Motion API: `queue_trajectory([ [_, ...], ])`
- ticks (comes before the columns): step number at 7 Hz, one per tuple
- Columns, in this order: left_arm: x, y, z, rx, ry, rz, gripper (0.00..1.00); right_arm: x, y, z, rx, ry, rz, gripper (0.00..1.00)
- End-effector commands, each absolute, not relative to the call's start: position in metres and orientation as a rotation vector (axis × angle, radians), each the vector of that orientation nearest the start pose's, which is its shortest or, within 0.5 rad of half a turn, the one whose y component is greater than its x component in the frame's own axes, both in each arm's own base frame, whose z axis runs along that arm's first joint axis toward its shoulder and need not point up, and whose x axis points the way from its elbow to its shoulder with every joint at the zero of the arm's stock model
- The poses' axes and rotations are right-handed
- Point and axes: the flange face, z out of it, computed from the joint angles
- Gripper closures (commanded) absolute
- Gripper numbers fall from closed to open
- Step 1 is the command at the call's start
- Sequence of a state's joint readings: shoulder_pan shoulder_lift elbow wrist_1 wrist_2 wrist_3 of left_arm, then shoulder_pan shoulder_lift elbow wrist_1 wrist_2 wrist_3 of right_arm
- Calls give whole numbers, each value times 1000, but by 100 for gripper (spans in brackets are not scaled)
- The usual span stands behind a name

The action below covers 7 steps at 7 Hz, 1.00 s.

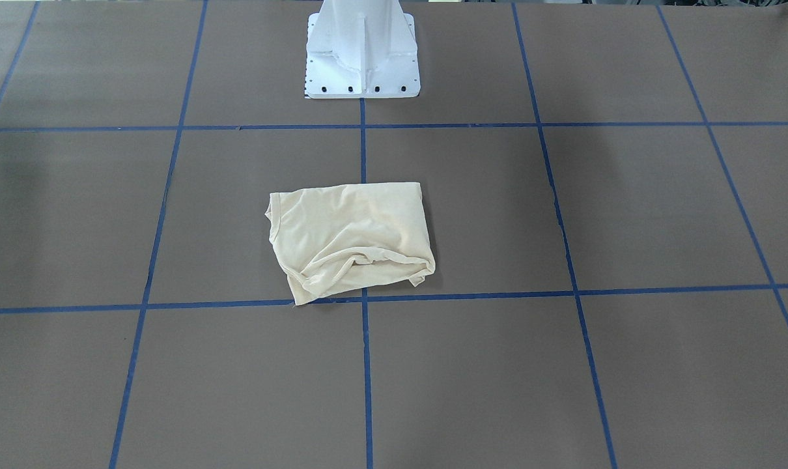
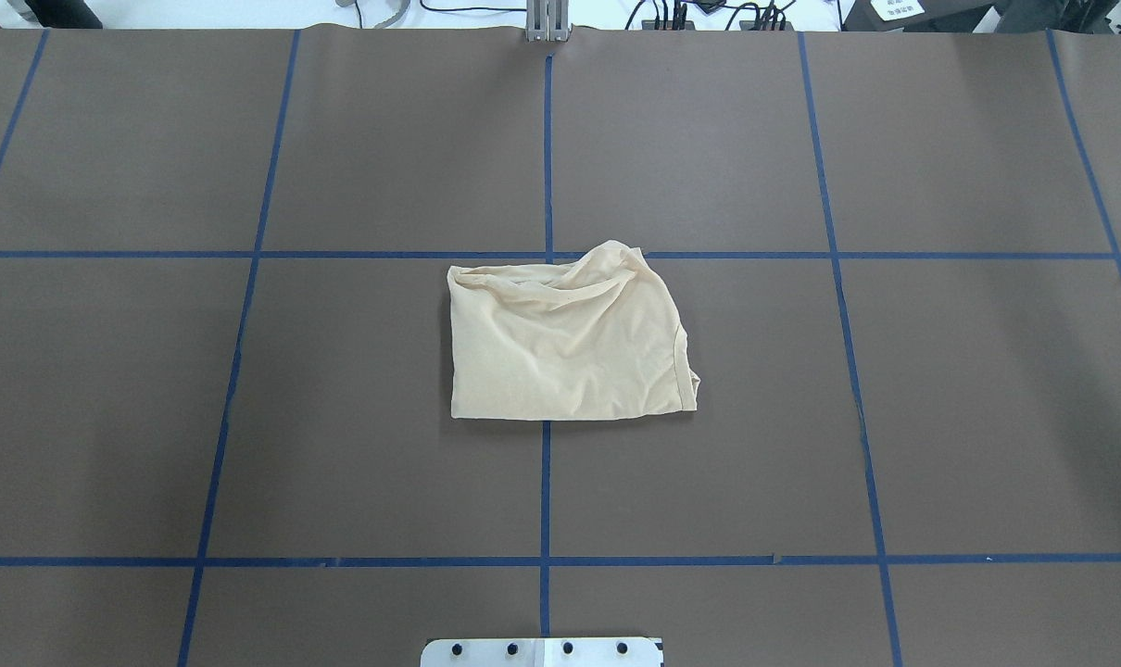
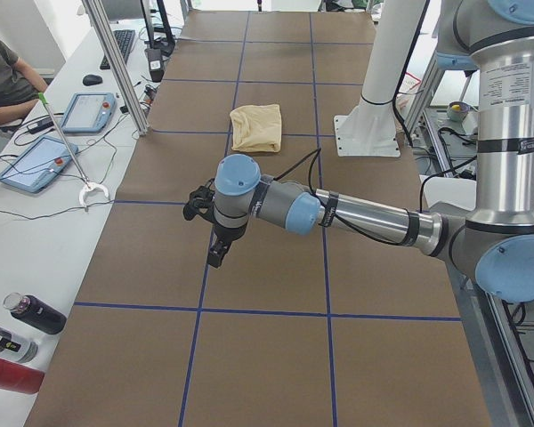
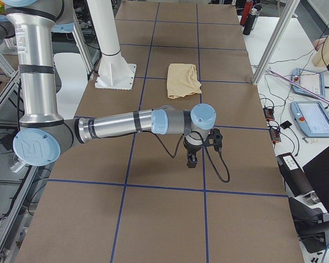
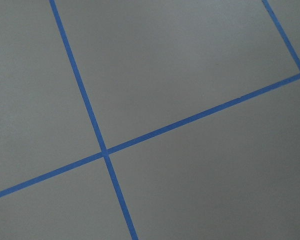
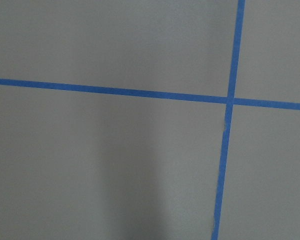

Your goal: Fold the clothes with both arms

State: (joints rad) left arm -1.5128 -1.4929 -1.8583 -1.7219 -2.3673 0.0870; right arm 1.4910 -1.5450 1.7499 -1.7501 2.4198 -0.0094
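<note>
The thin pale cream-yellow T-shirt is laid folded and rumpled at the middle of the brown, blue-taped tabletop, its longer side running from arm to arm. The left arm's black hand and the right arm's black hand are held well apart from it, toward opposite ends, and neither is clearly nearer. How far either is opened cannot be told, and no cloth is seen in either.

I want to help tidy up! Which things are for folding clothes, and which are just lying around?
For the job: the shirt, the left arm, the right arm.

Just lying about, on the side desk: the tablets, the bottles, the keyboard, the mouse.
</note>
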Motion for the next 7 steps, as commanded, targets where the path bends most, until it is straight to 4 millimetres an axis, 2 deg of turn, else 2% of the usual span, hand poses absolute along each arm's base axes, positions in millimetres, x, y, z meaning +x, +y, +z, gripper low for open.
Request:
queue_trajectory([
  [1, -34, -474, 529, 365, 785, 285, 0, 19, -498, 570, -6, -855, -95, 0],
  [7, -33, -477, 521, 380, 786, 293, 0, 18, -501, 562, 13, -848, -105, 0],
])
